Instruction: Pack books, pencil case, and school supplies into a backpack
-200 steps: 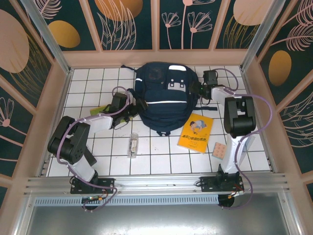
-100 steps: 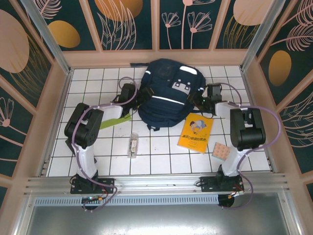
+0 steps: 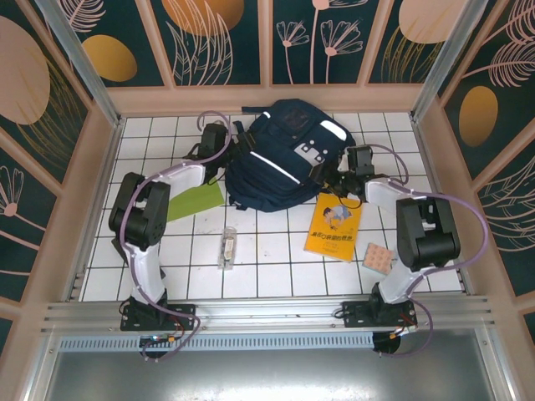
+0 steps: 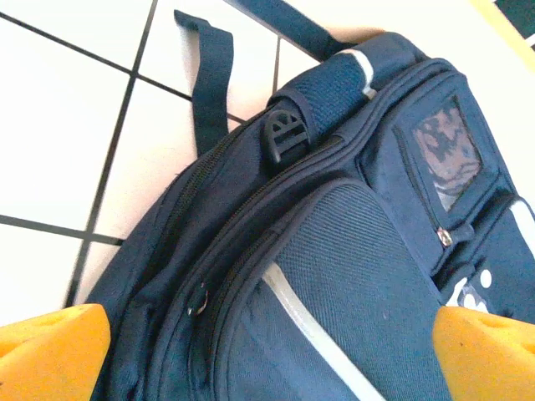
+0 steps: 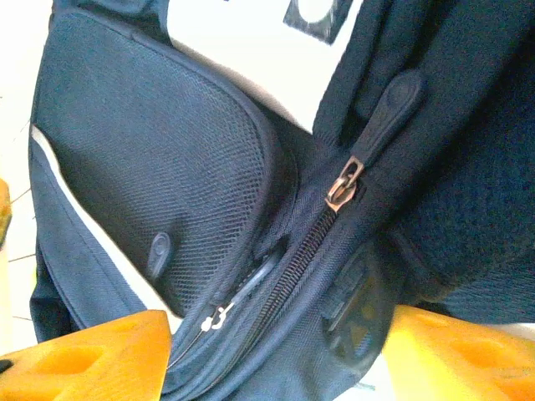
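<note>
The navy backpack (image 3: 280,154) lies tilted at the back of the table, its top toward the right. My left gripper (image 3: 227,157) is at its left side; in the left wrist view the orange fingers (image 4: 50,351) stand wide apart, open, with the backpack (image 4: 334,276) between them. My right gripper (image 3: 332,177) is at its right side, open, its fingers (image 5: 92,359) straddling the zipper seam (image 5: 309,251). An orange-yellow book (image 3: 336,225) lies just in front of it. A lime-green book (image 3: 194,200) lies left of the backpack. A pinkish pad (image 3: 376,257) and a clear oblong box (image 3: 226,248) lie nearer the front.
Wooden walls (image 3: 92,175) close in the white tiled table (image 3: 284,267) on three sides. A backpack strap (image 4: 213,75) trails over the tiles at the back left. The tiles between the clear box and the orange-yellow book are bare.
The backpack has turned clockwise and shifted toward the back. My left gripper moved back along its left side. My right gripper came forward and left, to the backpack's right edge.
</note>
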Robot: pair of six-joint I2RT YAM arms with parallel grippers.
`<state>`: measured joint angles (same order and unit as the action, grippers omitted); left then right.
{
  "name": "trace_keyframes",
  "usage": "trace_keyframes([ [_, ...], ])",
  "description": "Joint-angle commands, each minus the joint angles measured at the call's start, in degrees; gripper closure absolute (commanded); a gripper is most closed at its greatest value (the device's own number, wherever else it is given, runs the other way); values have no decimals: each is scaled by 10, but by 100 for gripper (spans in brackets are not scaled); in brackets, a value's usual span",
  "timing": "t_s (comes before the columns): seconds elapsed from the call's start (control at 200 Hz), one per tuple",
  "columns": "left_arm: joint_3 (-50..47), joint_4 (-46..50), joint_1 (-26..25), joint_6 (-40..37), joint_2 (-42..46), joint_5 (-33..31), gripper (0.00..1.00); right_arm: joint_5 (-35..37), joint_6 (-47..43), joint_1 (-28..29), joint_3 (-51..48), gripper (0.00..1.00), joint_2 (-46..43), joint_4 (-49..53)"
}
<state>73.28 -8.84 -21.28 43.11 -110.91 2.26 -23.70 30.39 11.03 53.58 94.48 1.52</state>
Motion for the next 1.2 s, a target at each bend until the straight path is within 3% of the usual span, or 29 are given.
trace_keyframes([
  [0.0,-48,33,-1,-40,71,-9,1,79,-70,-19,29,30,-41,87],
  [0.27,-170,-53,-37,77,124,69,1,83,-55,-65,76,30,40,20],
  [0.485,-211,-104,-56,127,109,78,1,18,4,-74,120,31,146,-45],
  [0.655,-216,-114,-55,123,85,58,1,-17,56,-74,102,34,163,-103],
  [0.725,-208,-121,-55,122,64,55,1,-12,65,-73,87,40,152,-116],
  [0.896,-142,-108,-53,92,6,24,1,-30,68,-73,69,81,147,-121],
  [0.941,-119,-93,-51,79,-6,8,1,-39,69,-73,63,85,145,-123],
  [1.041,-78,-70,-42,53,-21,-29,1,-33,63,-73,52,79,124,-109],
  [1.196,-57,-66,-16,51,-32,-35,1,23,33,-76,32,54,60,-55],
])
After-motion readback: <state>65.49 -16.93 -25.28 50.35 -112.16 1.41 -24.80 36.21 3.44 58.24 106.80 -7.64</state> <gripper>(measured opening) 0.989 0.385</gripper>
